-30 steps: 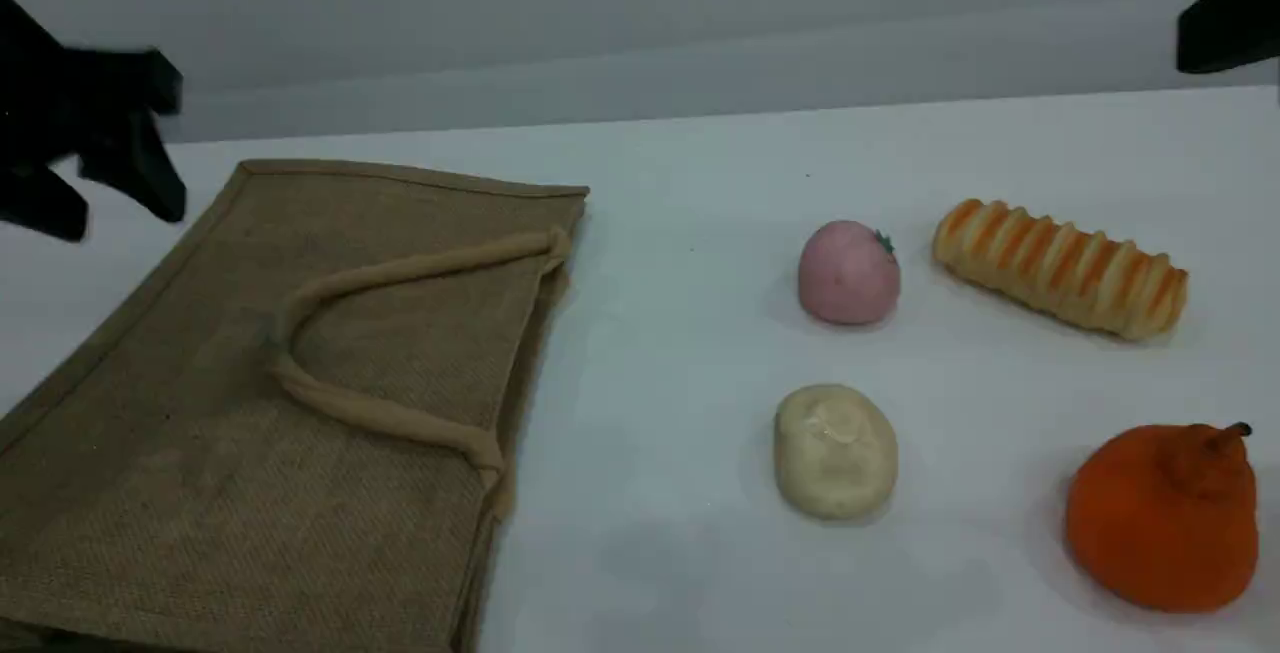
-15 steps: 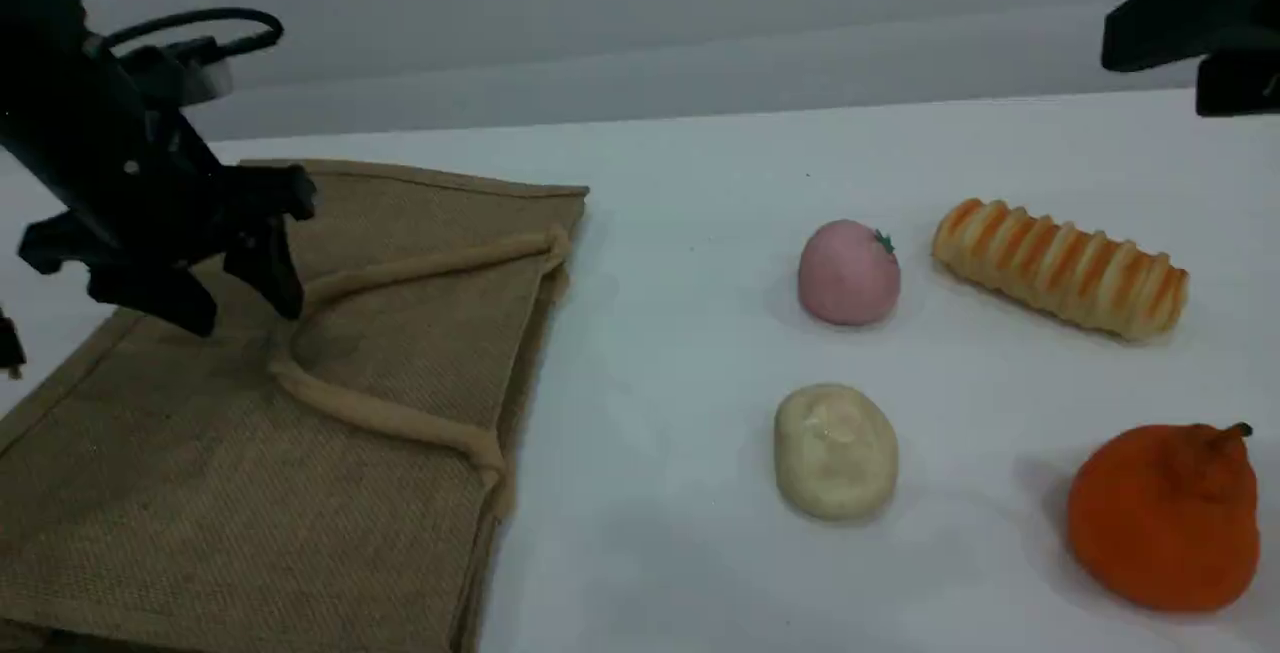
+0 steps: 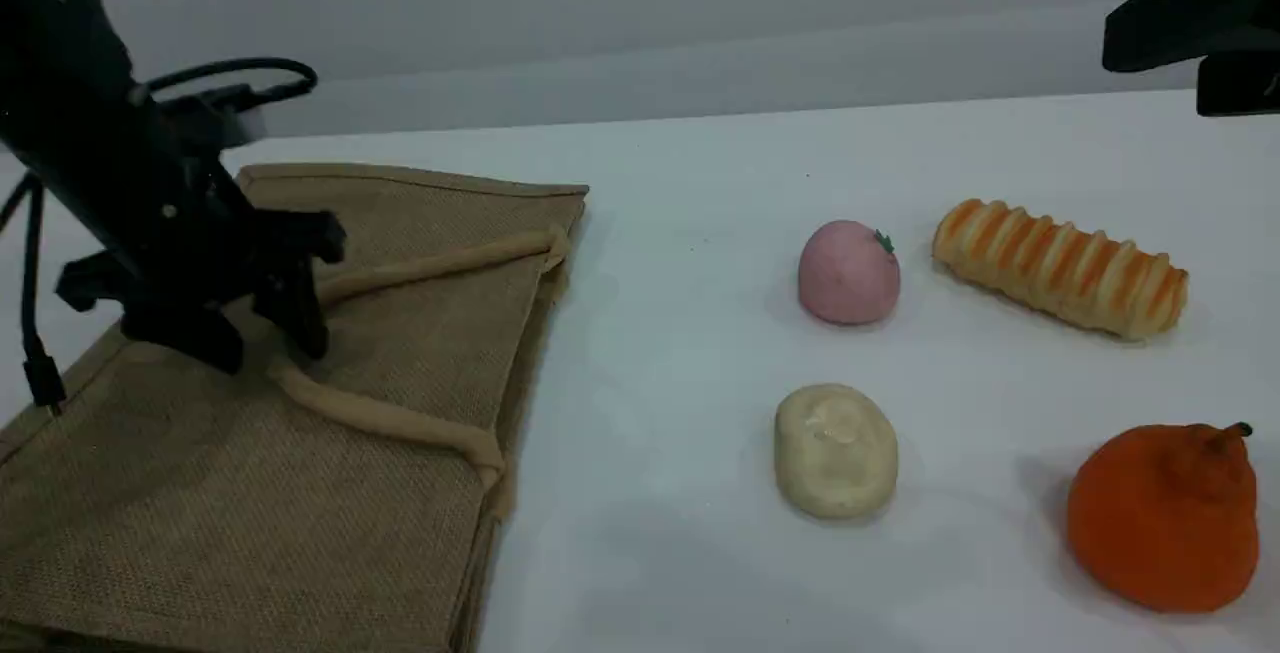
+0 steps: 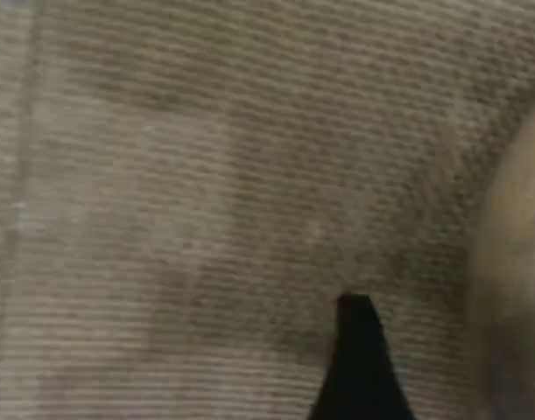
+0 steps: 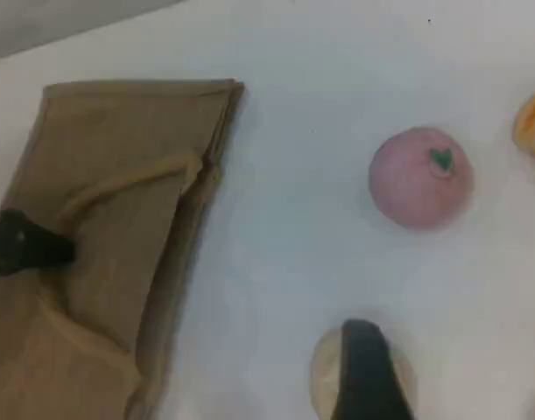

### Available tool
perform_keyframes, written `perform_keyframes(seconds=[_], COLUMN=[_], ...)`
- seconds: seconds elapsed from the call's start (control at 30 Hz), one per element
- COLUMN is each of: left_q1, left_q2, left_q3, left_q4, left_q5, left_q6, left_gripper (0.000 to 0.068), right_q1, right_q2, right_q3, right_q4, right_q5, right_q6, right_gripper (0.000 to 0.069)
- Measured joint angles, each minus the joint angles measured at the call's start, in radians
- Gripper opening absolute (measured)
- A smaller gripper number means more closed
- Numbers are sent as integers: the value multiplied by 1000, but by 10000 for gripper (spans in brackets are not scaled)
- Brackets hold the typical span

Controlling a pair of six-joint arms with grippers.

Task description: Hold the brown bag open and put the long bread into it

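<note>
Lying flat on the table, the brown bag is showing a closed mouth and nothing inside, so the job is sitting right at its opening stage. Hanging over the bag's upper face, the left gripper is spreading its jaws wide with nothing between them, its tips poised just beside the bend of the beige handle; the left wrist view is showing woven cloth and part of the handle, with one dark fingertip. Resting well to the right of the bag, beyond the pink bun, the long bread is untouched. The right gripper is staying mostly out of the scene view; its fingertip is showing above the white bun, holding nothing, though I can't tell how wide it is standing. Opening the bag, lifting the bread and dropping it in are all left to do. No label, brand or writing is showing anywhere.
</note>
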Motion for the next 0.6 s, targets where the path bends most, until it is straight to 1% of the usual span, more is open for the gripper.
perform_keyframes(seconds=[0.17,0.3,0.4,0.5,0.57,0.6], left_q1=[-22,-22,-22,-22,-22,-22], left_q2=[17,18,18,18,16,11], left_q3=[-7,-7,-7,-8,-8,-8], left_q4=[8,8,10,8,8,8], left_q5=[0,1,8,26,33,43], left_q6=[3,2,0,0,0,0], left_gripper=[446,411,340,221,127,93], right_q1=[0,0,0,0,0,0], right_q2=[0,0,0,0,0,0], right_q3=[0,0,0,0,0,0], right_q4=[0,-1,-1,1,4,4], right_q5=[7,7,6,5,5,4], right_q6=[0,-2,-15,-20,-20,-21], right_gripper=[384,384,384,384,384,384])
